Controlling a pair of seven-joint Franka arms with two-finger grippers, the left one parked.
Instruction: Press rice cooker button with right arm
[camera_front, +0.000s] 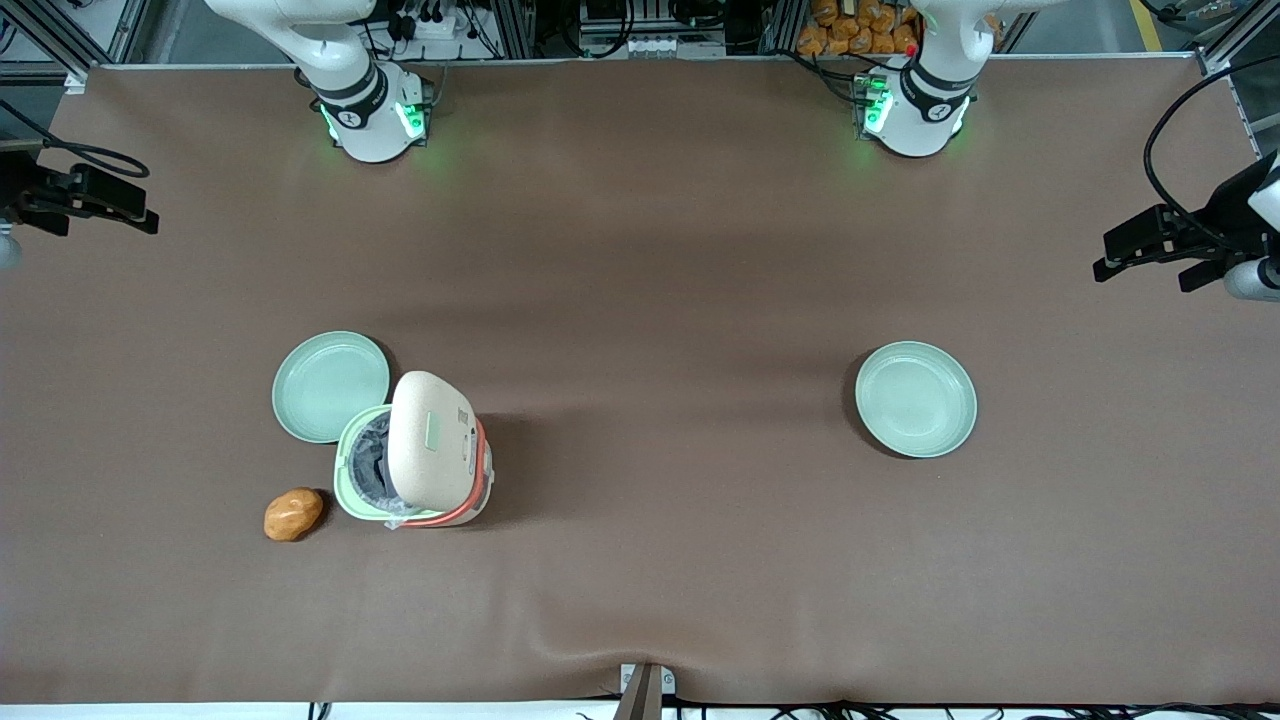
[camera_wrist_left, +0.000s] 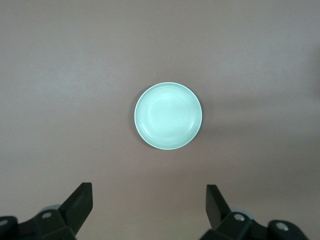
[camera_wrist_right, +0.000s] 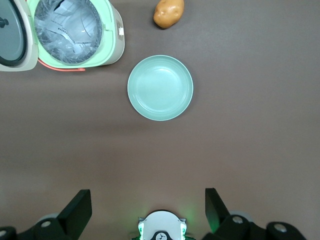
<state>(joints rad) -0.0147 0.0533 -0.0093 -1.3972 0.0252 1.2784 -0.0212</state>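
On the brown desk (camera_front: 700, 300), the rice cooker (camera_front: 415, 460) stands toward the working arm's end, close to a mint-green plate (camera_front: 330, 385), with a potato (camera_front: 293, 513) just beside it. Its lid (camera_front: 432, 452) is swung up, baring the liner. The lid's long axis runs toward the front camera, its hinge on the side facing the parked arm's end. The gripper (camera_wrist_right: 148, 210) hangs high above the plate, fingers spread. I would bring them together first, then descend squarely on the button (camera_wrist_right: 121, 31).
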